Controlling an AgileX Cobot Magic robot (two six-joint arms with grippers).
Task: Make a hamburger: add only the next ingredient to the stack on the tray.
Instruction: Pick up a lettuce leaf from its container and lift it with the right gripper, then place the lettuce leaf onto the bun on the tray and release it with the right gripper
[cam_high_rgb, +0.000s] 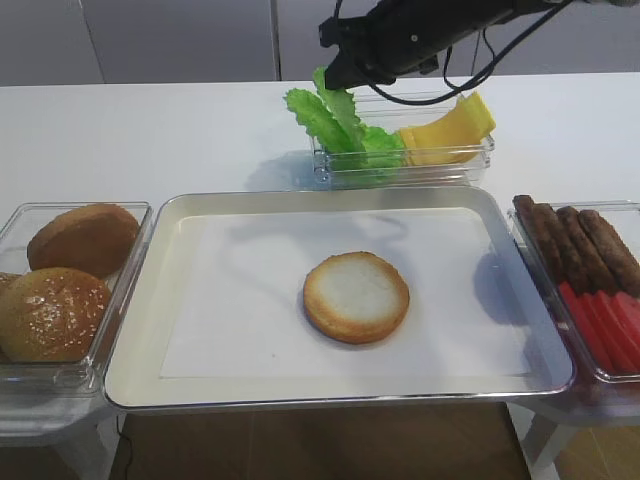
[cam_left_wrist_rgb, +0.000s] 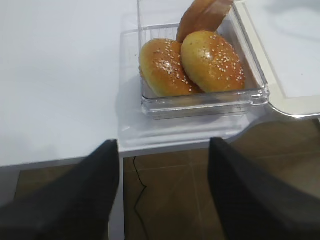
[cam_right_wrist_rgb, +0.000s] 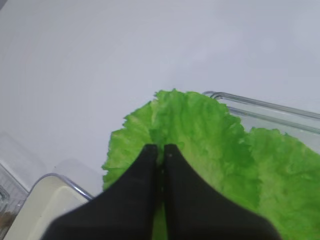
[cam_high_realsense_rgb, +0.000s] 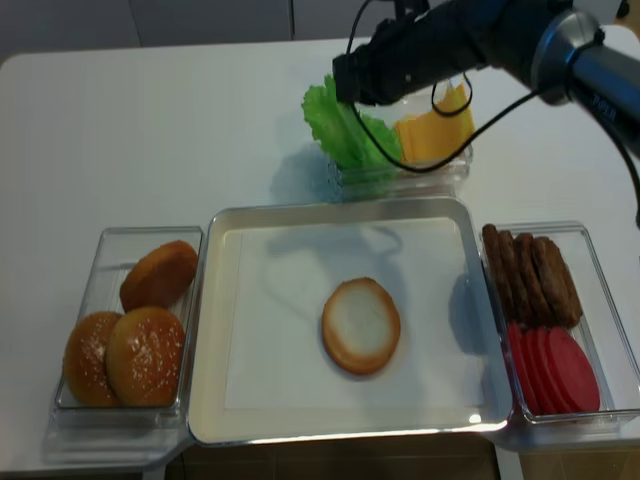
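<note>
Landmark: the tray (cam_high_rgb: 150, 300), cream-silver with a white paper liner, at the middle of the white counter (cam_high_rgb: 140, 140).

Left of the tray: a clear tub (cam_high_rgb: 120, 300) holding sesame buns (cam_high_rgb: 50, 315). The left pincer (cam_left_wrist_rgb: 162, 192) hangs off the counter's edge near this tub, its fingers spread wide apart with nothing between them.

On the tray, near its centre: the bun bottom half (cam_high_rgb: 356, 296), cut face up, nothing on top of it.

Behind the tray: a clear tub (cam_high_rgb: 420, 170) with yellow cheese slices (cam_high_rgb: 450, 130) and lettuce. The right pincer (cam_right_wrist_rgb: 160, 150) is closed tight on the edge of the lettuce leaf (cam_right_wrist_rgb: 200, 130), which stands up at the tub's left end.

Right of the tray: a tub (cam_high_rgb: 600, 290) holding brown patties (cam_high_rgb: 575, 245) and red slices (cam_high_rgb: 605, 325).
</note>
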